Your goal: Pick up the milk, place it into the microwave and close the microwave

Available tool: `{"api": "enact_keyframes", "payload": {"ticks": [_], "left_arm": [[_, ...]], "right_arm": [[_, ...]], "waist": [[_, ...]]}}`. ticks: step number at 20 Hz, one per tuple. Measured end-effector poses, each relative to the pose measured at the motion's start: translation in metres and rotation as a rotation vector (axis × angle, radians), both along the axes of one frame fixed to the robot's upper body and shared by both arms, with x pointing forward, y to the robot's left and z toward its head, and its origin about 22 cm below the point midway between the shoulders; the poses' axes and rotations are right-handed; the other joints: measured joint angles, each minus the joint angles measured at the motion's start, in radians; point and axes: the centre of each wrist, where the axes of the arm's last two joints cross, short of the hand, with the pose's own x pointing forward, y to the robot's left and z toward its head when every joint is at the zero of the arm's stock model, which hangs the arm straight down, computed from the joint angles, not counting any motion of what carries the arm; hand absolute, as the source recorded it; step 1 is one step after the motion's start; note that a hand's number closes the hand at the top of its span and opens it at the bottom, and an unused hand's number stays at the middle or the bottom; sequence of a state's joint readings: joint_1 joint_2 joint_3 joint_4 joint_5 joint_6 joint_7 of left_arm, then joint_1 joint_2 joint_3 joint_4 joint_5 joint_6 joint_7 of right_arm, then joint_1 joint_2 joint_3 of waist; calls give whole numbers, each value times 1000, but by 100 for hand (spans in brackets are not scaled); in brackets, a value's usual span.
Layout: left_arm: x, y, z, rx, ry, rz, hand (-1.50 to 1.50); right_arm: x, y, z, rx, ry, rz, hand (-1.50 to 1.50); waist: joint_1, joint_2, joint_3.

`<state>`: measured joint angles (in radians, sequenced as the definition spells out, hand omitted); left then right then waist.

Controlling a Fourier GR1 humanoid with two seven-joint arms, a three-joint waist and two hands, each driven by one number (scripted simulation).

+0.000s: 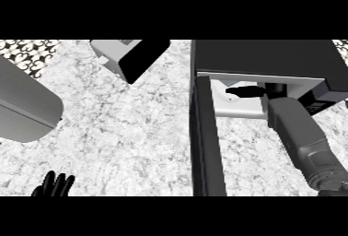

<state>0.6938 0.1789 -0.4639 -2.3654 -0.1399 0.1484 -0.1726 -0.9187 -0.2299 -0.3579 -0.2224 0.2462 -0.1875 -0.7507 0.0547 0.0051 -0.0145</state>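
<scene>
White marbled stone desk carries one open black microwave; right hand inside, grip unclear; left hand rests, fingers open.

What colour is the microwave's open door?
Dark grey, nearly black. The microwave door shows best in the head view, swung open toward the robot.

Even, flat light, fairly bright; source can't be told. Counter pale and evenly lit, no glare, no hard cast shadows. Microwave top very dark, its cavity bright white. Door edge near black. Right hand reads as a black shape against the cavity, little detail. Slightly soft throughout; no obvious edge distortion.
</scene>
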Motion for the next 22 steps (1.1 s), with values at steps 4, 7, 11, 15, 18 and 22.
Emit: {"api": "enact_keyframes", "payload": {"ticks": [4, 7, 11, 15, 18, 22], "left_arm": [[1, -2, -2, 0, -4, 3, -150], [2, -4, -2, -4, -7, 16, -150], [1, -4, -2, -6, 1, 20, -150], [2, -6, -4, -1, 6, 16, -150], [3, -6, -5, 0, 14, -11, -150], [7, -7, -6, -1, 22, -83, -150]], "right_arm": [[-10, 4, -16, 45, 2, 44, -150], [-14, 5, -22, 71, 21, 64, -150], [-29, 8, -43, 96, 50, 93, -150], [-53, 8, -71, 145, 65, 116, -150], [-82, 1, -99, 193, 97, 117, -150], [-122, -21, -128, 238, 132, 99, -150]], "waist": [[-12, -12, -3], [-14, -20, -4], [-23, -31, -8], [-38, -34, -4], [-54, -30, 2], [-71, -25, 7]]}}
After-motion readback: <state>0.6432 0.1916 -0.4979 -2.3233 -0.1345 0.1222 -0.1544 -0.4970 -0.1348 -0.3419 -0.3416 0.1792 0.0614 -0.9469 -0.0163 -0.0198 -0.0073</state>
